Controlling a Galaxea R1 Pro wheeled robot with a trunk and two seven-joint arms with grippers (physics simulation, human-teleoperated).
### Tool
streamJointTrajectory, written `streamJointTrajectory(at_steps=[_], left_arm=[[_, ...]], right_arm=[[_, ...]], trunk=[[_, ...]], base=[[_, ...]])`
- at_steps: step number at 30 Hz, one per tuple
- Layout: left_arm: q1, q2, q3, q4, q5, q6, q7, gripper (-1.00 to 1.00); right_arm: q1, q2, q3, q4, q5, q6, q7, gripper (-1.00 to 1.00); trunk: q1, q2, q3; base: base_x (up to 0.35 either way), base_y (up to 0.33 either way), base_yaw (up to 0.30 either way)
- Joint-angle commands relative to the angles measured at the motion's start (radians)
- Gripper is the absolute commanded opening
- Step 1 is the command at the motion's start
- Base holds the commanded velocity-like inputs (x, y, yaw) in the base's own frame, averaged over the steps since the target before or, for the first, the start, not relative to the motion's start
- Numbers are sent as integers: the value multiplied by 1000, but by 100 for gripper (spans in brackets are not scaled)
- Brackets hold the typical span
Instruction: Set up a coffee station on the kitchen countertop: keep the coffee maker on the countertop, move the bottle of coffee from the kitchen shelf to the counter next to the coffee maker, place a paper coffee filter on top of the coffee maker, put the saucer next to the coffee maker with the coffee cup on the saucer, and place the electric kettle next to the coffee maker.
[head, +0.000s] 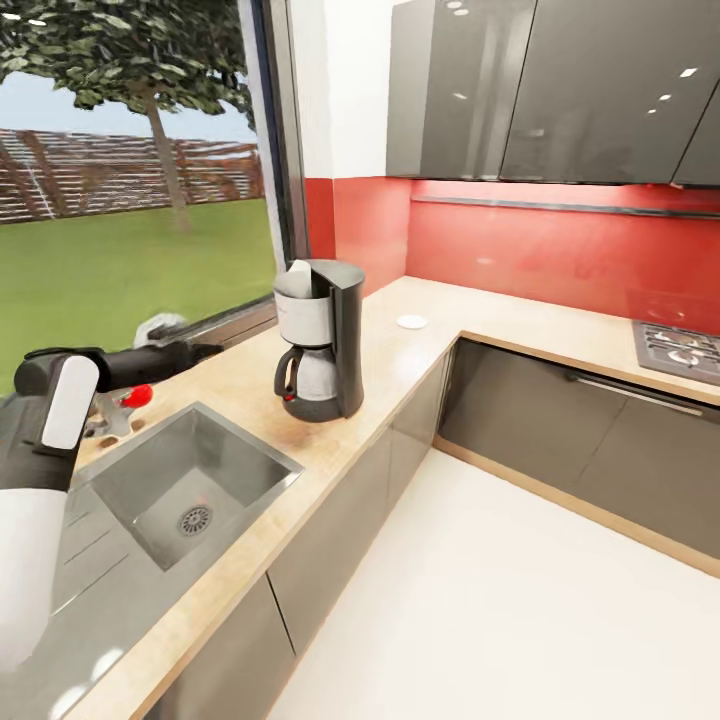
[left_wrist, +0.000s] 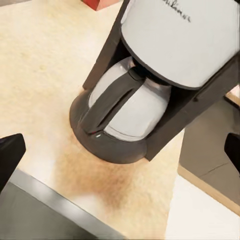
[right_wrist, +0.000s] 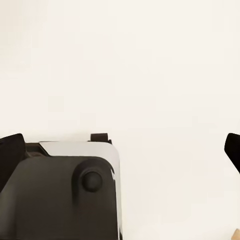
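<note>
The countertop (head: 400, 350) looks like pale, matt wood-grain laminate; the sink (head: 190, 480) is brushed grey metal with a dull sheen; the coffee maker (head: 320, 340) has a matt black plastic body and a satin silver-grey housing and carafe; the wall cabinets (head: 560, 90) are glossy dark grey, reflecting ceiling lights; the backsplash (head: 540, 250) is smooth, glossy red; the floor (head: 480, 600) is smooth off-white.

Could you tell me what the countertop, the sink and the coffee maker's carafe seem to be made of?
The countertop looks like light wood or laminate, matte, with a speckled beige grain. The sink looks like brushed steel: grey with a soft sheen. The coffee maker has a dark, probably plastic body; its carafe looks silvery, possibly metal, with a dark handle.
</note>
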Motion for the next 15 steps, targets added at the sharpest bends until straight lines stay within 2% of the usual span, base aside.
streamJointTrajectory(at_steps=[1, 4, 7, 12, 15], left_arm=[[20, 7, 0, -29, -9, 4, -21, 100], [86, 18, -27, -111, -10, 3, -37, 100], [159, 21, -91, -196, -17, -1, -42, 100], [184, 21, -111, -231, -18, -2, -43, 100], [189, 20, -131, -235, -19, -2, -43, 100]], right_arm=[[-1, 0, -4, 0, 10, -3, -1, 100], [-1, -1, -5, -3, 10, -2, 1, 100], [-1, 0, -5, -3, 10, -1, 1, 100], [-1, 1, -5, -2, 10, -2, 0, 100], [-1, 1, -5, -2, 10, -1, 0, 100]], trunk=[[1, -2, -2], [1, -2, -2], [1, -2, -2], [1, -2, -2], [1, -2, -2]], base=[[0, 0, 0], [0, 0, 0], [0, 0, 71], [0, -2, 229], [0, -125, 269]])
